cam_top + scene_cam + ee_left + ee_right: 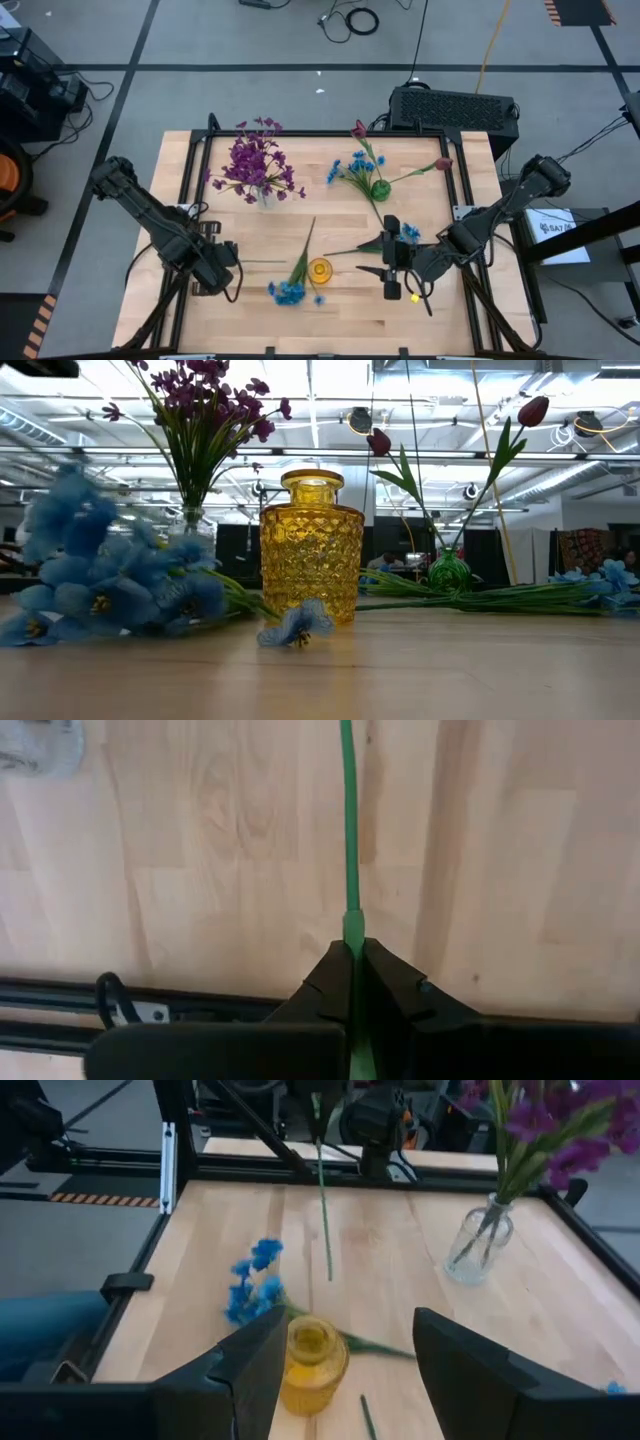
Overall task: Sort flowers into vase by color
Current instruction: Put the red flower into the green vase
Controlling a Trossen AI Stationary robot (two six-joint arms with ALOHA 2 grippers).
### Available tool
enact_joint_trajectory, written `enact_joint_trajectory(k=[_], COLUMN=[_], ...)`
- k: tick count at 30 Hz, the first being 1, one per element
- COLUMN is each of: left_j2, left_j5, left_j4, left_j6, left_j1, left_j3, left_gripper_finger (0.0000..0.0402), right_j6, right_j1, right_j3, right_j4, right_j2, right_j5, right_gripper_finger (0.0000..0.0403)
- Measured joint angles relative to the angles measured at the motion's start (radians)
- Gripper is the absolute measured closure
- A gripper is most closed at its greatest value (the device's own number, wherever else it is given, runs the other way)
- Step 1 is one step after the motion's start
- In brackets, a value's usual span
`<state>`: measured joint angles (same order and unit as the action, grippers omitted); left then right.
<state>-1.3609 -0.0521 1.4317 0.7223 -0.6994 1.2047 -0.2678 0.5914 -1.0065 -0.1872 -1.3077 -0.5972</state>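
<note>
Left gripper (pixel 232 266): closed on a thin green stem (pixel 349 850), near the table's (pixel 180 300) front-left edge; in the left wrist view the 2 fingers (pixel 335 982) pinch the stem's end.
Held stem: it runs straight out from the jaws well above the wood, toward the table's middle and the yellow vase (pixel 320 269); I cannot tell which blossom it ends in.
Purple flowers (pixel 256 163): already upright in a clear glass vase (pixel 265 197), back-left.
Loose blue sprig (pixel 290 290): flat on the wood, blossoms just left of the yellow vase, stem slanting up and back past it.
Yellow vase: empty, front centre, between the 2 grippers.
Green vase (pixel 380 189): back-right of centre, holding 2 dark red tulips (pixel 358 130).
Right gripper (pixel 388 268): fingers spread and empty, pointing left at the yellow vase from just beside it; blue blossoms (pixel 409 234) lie close by.
Key relation: the left arm owns the stem, whose long axis points at the yellow vase; tilting it upright looks like the next need.
Writing: a white label (pixel 553 227) on the right base, unreadable.
</note>
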Motion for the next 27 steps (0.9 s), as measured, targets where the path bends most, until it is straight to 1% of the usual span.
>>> enact_joint_trajectory(k=[3,5,7,11,13,16,18,21,24,27], left_j2=[0.0,0.001,0.001,0.0,-0.002,-0.012,-0.02,-0.043,-0.069,-0.094], left_j5=[-0.004,-0.029,-0.088,-0.211,-0.25,-0.303,-0.333,-0.338,-0.332,-0.297], left_j4=[0.0,-0.014,-0.06,-0.22,-0.272,-0.322,-0.35,-0.388,-0.426,-0.44], left_j6=[-0.003,0.001,-0.017,-0.113,-0.167,-0.228,-0.253,-0.284,-0.285,-0.286], left_j1=[0.0,0.0,0.0,0.002,0.014,0.049,0.079,0.128,0.181,0.219], left_j3=[0.053,0.081,0.098,0.106,0.106,0.106,0.106,0.106,0.106,0.106], left_gripper_finger=[0.0386,0.0386,0.0386,0.0386,0.0386,0.0386,0.0386,0.0386,0.0386,0.0386], right_j6=[0.049,0.078,0.11,0.169,0.178,0.179,0.179,0.182,0.189,0.183], right_j1=[-0.018,-0.031,-0.042,-0.057,-0.06,-0.075,-0.088,-0.102,-0.107,-0.113], right_j3=[0.0,0.0,0.0,0.0,0.0,0.0,-0.004,-0.052,-0.125,-0.194], right_j4=[0.066,0.136,0.211,0.386,0.454,0.505,0.51,0.463,0.367,0.242], right_j2=[-0.034,-0.051,-0.065,-0.102,-0.124,-0.158,-0.177,-0.206,-0.243,-0.291], right_j5=[0.002,0.001,0.013,0.151,0.158,0.155,0.152,0.143,0.125,0.121], right_gripper_finger=[0.0193,0.0193,0.0193,0.0193,0.0193,0.0191,0.0188,0.0182,0.0177,0.0175])
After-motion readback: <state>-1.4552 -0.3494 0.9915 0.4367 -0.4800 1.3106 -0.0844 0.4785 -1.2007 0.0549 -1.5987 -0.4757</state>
